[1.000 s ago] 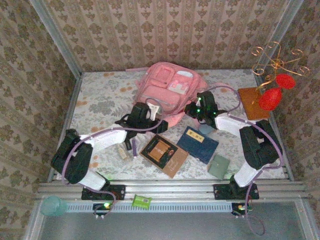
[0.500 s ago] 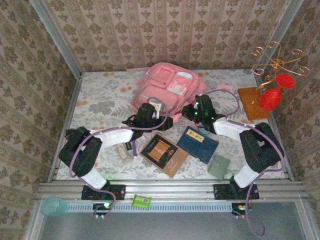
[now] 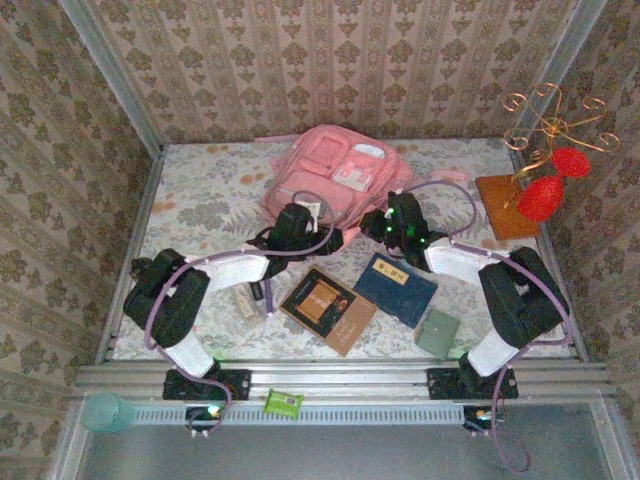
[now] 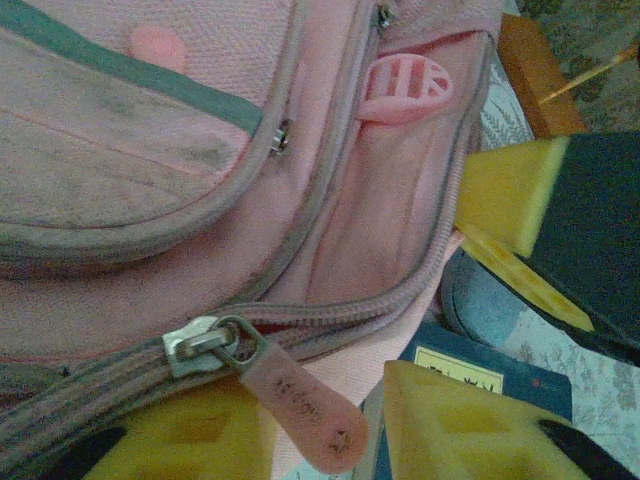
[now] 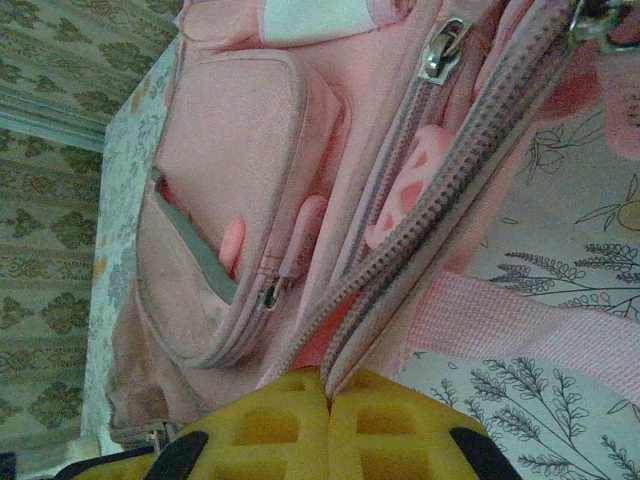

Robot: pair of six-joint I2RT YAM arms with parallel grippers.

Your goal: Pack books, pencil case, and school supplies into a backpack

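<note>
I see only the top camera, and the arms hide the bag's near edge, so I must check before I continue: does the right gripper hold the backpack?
Observer: Yes. In its wrist camera the right gripper is shut on the backpack's zipper seam.
Operator: And the left gripper, has it the zipper pull?
Observer: Not yet. The left gripper is open; the pink zipper pull lies between its fingers, unclamped.

Matt pink woven cloth backpack (image 4: 120, 180), dull grey metal zip slider (image 4: 195, 350), smooth rubbery pull tab (image 4: 310, 420)
</note>
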